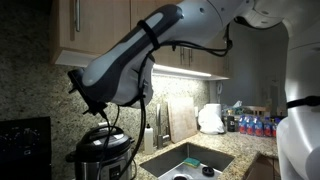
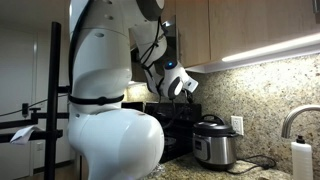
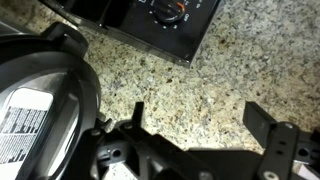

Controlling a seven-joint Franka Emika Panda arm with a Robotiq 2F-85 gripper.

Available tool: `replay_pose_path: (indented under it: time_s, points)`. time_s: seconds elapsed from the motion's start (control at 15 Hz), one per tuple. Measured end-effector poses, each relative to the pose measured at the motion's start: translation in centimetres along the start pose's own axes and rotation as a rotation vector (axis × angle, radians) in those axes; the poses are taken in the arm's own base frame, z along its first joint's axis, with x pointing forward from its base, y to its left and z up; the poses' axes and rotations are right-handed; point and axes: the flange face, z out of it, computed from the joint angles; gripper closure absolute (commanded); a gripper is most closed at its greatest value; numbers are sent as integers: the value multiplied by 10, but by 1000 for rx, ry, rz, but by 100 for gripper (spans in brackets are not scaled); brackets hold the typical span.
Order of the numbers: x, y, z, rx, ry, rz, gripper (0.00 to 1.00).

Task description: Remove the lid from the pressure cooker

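Note:
The pressure cooker (image 1: 100, 160) stands on the granite counter at the lower left, with a steel body and black trim; it also shows in an exterior view (image 2: 213, 145). Its black domed lid (image 1: 104, 141) sits on top, and shows in an exterior view (image 2: 211, 122). In the wrist view the lid (image 3: 45, 95) fills the left side and carries a white label. My gripper (image 1: 100, 106) hangs a little above the lid. It is open and empty in the wrist view (image 3: 200, 118), with its fingers facing the bare granite wall beside the lid. It also shows in an exterior view (image 2: 181, 85).
A black stove (image 3: 160, 15) lies beside the cooker and also shows in an exterior view (image 2: 172, 122). A sink (image 1: 190, 160) is set in the counter, with cutting boards (image 1: 180, 118) and bottles (image 1: 250, 124) behind it. Cabinets hang overhead. A power cord runs behind the cooker.

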Motion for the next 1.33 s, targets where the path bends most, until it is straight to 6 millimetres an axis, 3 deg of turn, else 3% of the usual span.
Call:
replay_pose_path:
  time_s: [0.13, 0.4, 0.67, 0.93, 1.33]
  points:
    - [-15, 1, 13, -9, -32, 94, 0]
    - [-58, 18, 59, -69, -124, 257, 0]
    - [-60, 38, 82, -115, -133, 340, 0]
    - [-47, 49, 73, -131, -105, 363, 0]
    - [-32, 65, 24, -146, -56, 328, 0]
